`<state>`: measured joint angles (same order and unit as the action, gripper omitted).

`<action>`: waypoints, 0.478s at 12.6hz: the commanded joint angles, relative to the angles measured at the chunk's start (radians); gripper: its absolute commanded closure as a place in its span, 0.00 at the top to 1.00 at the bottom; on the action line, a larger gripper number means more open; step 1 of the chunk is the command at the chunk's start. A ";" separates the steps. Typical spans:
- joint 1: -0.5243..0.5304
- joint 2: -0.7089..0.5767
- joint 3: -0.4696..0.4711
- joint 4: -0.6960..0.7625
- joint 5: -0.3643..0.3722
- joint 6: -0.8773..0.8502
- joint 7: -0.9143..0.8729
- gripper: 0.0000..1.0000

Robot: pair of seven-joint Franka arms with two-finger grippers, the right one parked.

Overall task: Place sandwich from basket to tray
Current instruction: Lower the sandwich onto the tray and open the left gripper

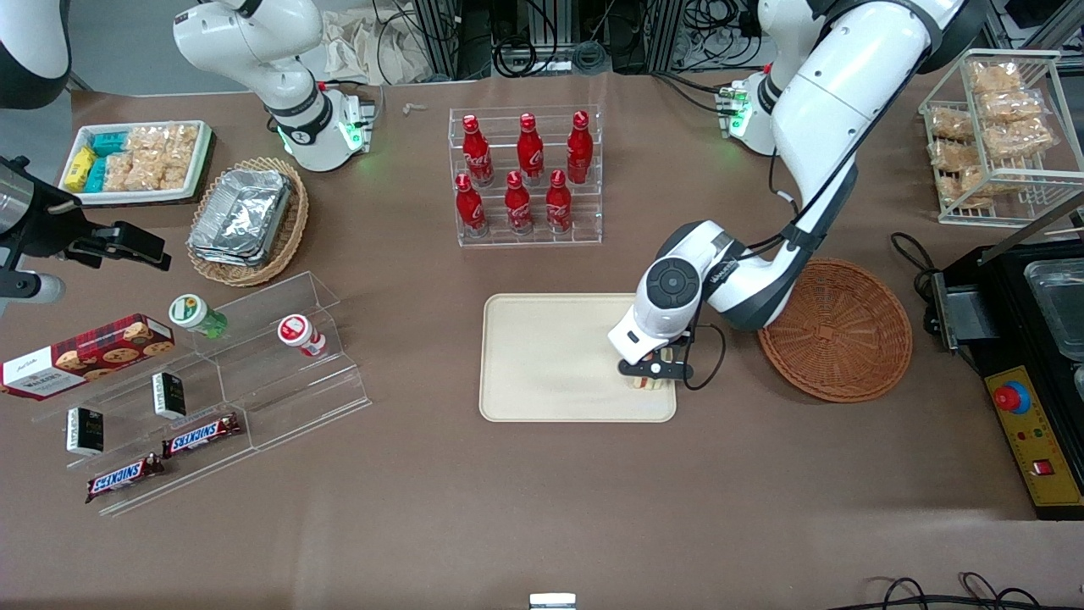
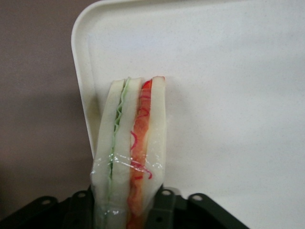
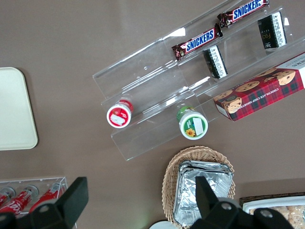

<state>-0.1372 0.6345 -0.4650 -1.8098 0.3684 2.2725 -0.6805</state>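
My left gripper (image 1: 650,379) is over the corner of the cream tray (image 1: 550,356) that lies nearest the reddish-brown basket (image 1: 838,330). It is shut on the sandwich (image 2: 131,143), a plastic-wrapped wedge of white bread with green and red-orange filling. The black fingers (image 2: 164,210) press its two bread sides. In the wrist view the wedge points up, its tip inside the tray's rim (image 2: 81,81). From the front only a pale sliver of the sandwich (image 1: 649,383) shows under the hand. The basket holds nothing that I can see.
A clear rack of red cola bottles (image 1: 525,174) stands farther from the front camera than the tray. Toward the parked arm's end are acrylic steps with snacks (image 1: 203,381) and a tan basket of foil containers (image 1: 246,216). A wire rack of snack bags (image 1: 999,127) and a black control box (image 1: 1029,407) stand toward the working arm's end.
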 commanded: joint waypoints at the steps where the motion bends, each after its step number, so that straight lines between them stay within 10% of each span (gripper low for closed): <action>1: -0.004 0.010 -0.006 0.053 0.029 -0.025 -0.027 1.00; 6: -0.004 -0.120 -0.012 0.098 0.011 -0.181 -0.062 1.00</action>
<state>-0.1379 0.6112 -0.4723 -1.7059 0.3695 2.1558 -0.6969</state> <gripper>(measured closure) 0.000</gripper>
